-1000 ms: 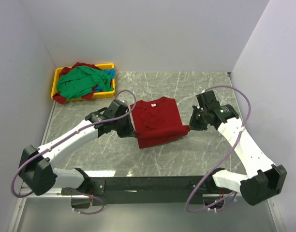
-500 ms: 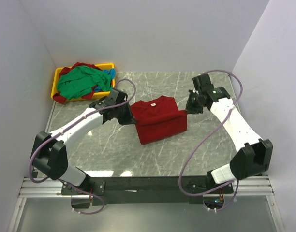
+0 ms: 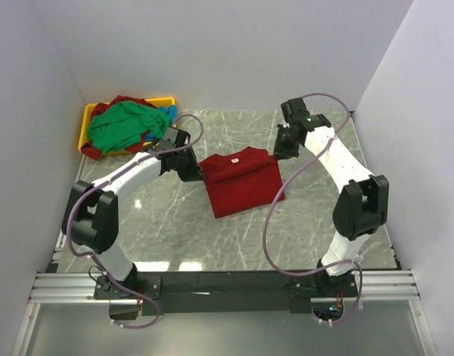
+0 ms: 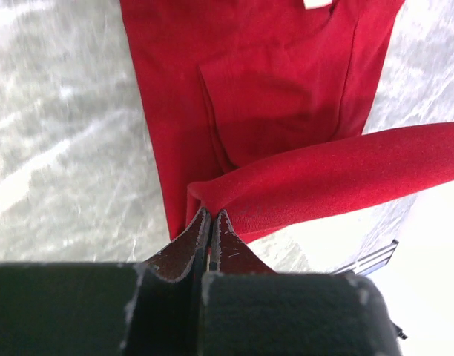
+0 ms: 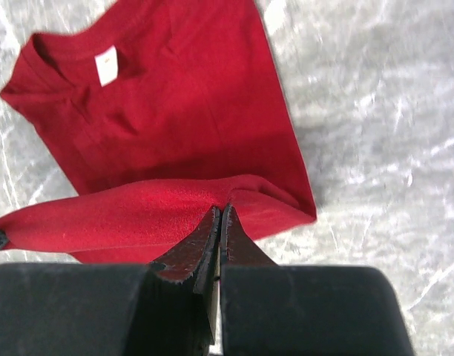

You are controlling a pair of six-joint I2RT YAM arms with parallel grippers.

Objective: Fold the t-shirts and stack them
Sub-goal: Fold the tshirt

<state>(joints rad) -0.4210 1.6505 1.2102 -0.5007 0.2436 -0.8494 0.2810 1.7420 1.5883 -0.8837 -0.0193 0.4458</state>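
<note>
Now the deep red cloth t-shirt (image 3: 238,189) lies mid-frame in the overhead view; left gripper (image 3: 199,170) and right gripper (image 3: 277,153) each clamp its lifted hem, stretched left-to-right, collar just beyond toward the top.

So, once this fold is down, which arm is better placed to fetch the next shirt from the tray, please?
Left, probably. The left gripper is close to the yellow tray at the far left; the right gripper is beyond the red shirt. Both are shut on that shirt now.

Red t-shirt (image 4: 271,111), neck label (image 4: 317,3) partly past left-wrist view's top edge
</note>
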